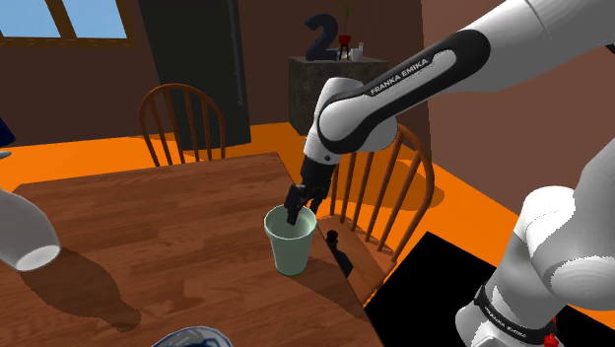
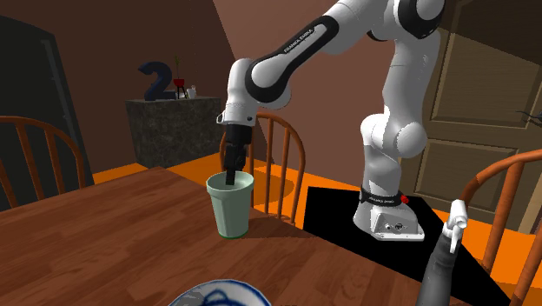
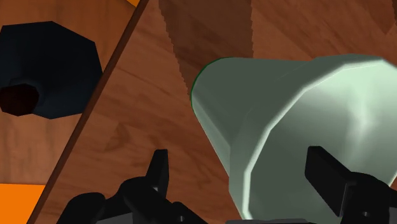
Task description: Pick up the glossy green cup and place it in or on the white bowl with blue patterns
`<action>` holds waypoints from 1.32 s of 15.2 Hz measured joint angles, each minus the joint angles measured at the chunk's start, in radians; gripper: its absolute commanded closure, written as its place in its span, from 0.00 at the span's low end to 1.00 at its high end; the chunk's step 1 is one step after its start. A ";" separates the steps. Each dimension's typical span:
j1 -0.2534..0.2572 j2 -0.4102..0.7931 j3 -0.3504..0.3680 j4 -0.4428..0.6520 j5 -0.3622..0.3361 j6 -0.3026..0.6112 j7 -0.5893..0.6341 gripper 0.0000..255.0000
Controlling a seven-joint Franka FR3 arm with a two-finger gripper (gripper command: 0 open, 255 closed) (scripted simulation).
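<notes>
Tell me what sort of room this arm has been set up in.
Probably a dining room in a house: a wooden table with spindle-back wooden chairs around it, a window in the brown wall, and a panelled door behind the arm.

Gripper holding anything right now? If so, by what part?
Nothing held. The open gripper straddles the rim of the cup, one finger inside, the outer one clear of the wall. Cup stands on the table.

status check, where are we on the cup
gripper at green cup rim, jaws open astride its wall. cup upright on table, not lifted. nothing between it and bowl.
</notes>
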 measured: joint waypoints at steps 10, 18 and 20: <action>0.000 0.001 0.000 0.000 0.001 0.002 0.000 1.00; -0.004 -0.021 -0.001 0.018 -0.014 -0.037 0.018 1.00; -0.006 -0.042 -0.001 0.029 -0.025 -0.068 0.032 1.00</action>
